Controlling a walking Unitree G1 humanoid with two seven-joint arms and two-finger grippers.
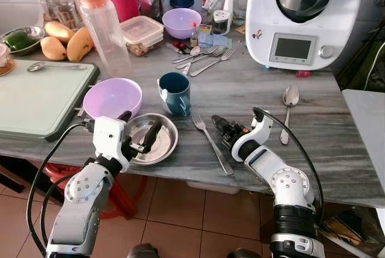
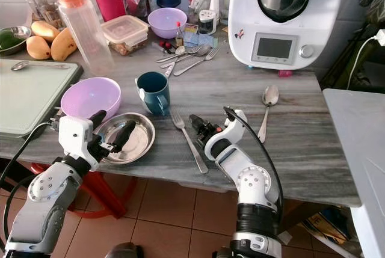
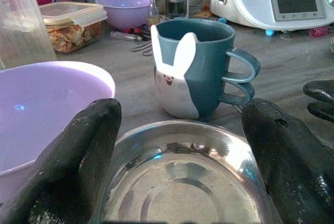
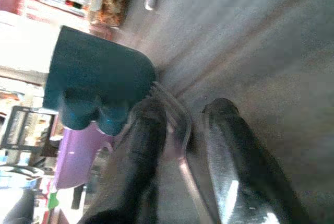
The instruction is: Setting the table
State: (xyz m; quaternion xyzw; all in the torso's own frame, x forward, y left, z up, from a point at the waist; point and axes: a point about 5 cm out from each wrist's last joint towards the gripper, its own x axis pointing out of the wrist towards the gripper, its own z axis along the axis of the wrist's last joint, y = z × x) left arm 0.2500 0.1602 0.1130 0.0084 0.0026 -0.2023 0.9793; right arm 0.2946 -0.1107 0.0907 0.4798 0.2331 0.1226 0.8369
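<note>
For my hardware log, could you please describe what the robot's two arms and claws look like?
Both arms are silver-grey segmented metal with round bolted joints and white wrist housings. The left claw and right claw each have two long, matte black fingers. A black cable loops beside the left arm, and another arcs over the right wrist.

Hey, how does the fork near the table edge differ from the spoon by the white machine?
The fork lies diagonally beside the steel plate, by the right claw; the spoon lies nearly straight, bowl end toward the white machine. The fork ends in tines, the spoon in a rounded bowl. Both are silver metal, flat on the grey table.
</note>
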